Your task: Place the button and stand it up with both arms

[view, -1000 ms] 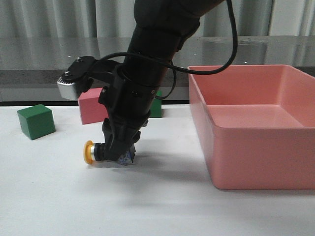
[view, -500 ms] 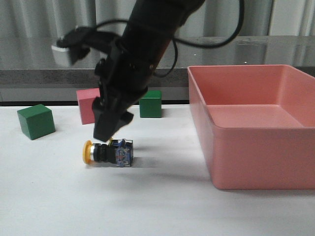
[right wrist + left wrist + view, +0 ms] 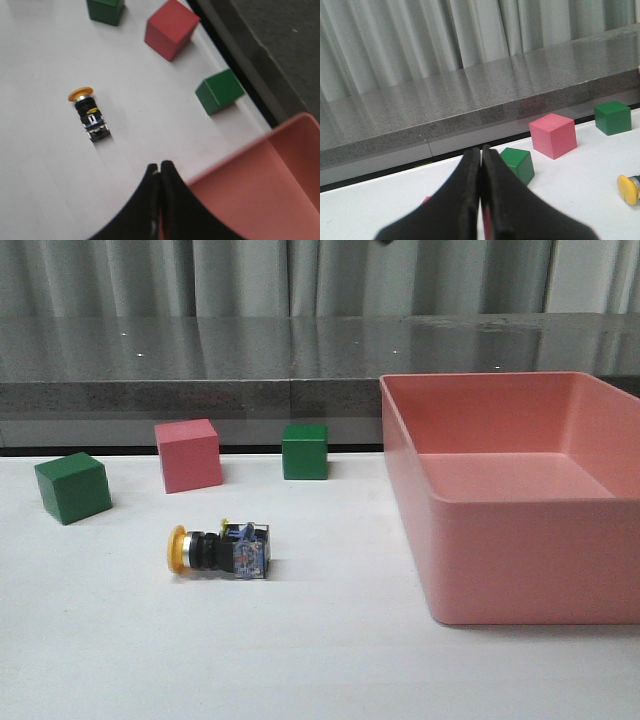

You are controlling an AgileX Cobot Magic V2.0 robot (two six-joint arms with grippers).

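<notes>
button point(image 3: 219, 551) now lies on its side, freed, toward the table's front left, since your right gripper point(image 3: 159, 172) lifted away with jaws pressed together and empty, like the left gripper point(image 3: 481, 160), so lying it remains.

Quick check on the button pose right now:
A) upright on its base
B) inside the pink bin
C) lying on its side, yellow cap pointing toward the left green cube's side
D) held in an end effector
C: the button lies on its side on the white table, yellow cap toward the robot's left, base toward the pink bin, with nothing gripping it.
</notes>
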